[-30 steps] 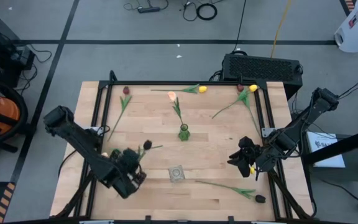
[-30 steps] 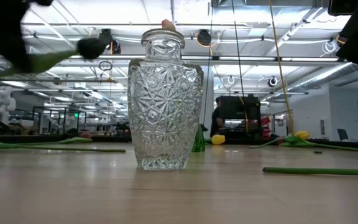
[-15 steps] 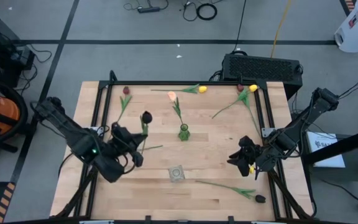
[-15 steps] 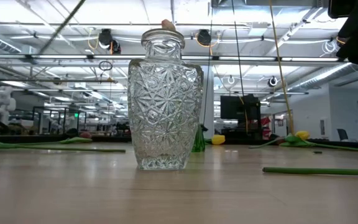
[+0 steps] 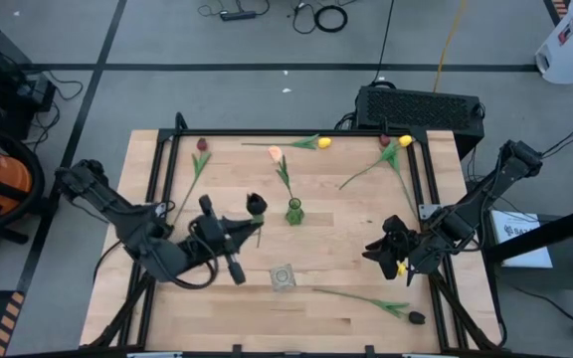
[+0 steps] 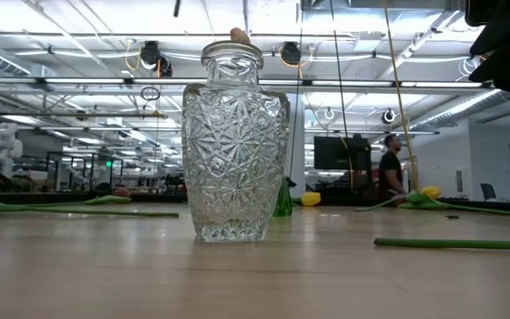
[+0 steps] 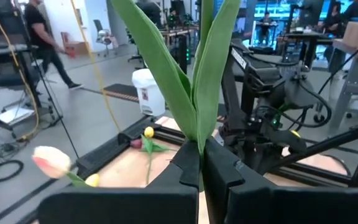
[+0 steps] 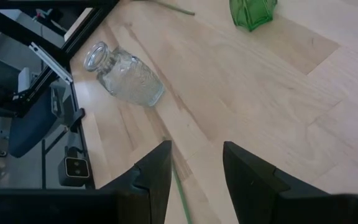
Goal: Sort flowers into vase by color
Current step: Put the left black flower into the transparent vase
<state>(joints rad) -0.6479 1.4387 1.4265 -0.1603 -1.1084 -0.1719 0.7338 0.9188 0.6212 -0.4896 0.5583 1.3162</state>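
Left gripper (image 5: 241, 231): over the left-centre of the table (image 5: 346, 268), fingers (image 7: 188, 167) pinched tight on the stem of a dark-headed tulip (image 5: 256, 205); in the left wrist view its long green leaves rise straight up from between the pads.

Dark-headed tulip: lifted off the wood, its head between the left gripper and the green vase (image 5: 294, 211), just beside that vase.

Maroon tulip (image 5: 200, 147): lying near the table's far-left corner, stem trailing toward the left arm.

Peach tulip (image 5: 276, 154): its head shows just beyond the green vase, its stem running down toward the vase mouth.

Green vase: upright at the table's middle.

Clear glass vase (image 5: 283, 277): upright, nearer the front edge than the green one; in the low view it fills the centre.

Yellow tulip (image 5: 322, 143): flat along the far edge.

Far-right pair (image 5: 398, 145): a yellow and a dark head together at the far-right corner.

Front tulip (image 5: 415, 317): dark head near the front-right, stem flat on the wood.

Right gripper (image 5: 384, 251): waiting at the right side, fingers apart, nothing between them.
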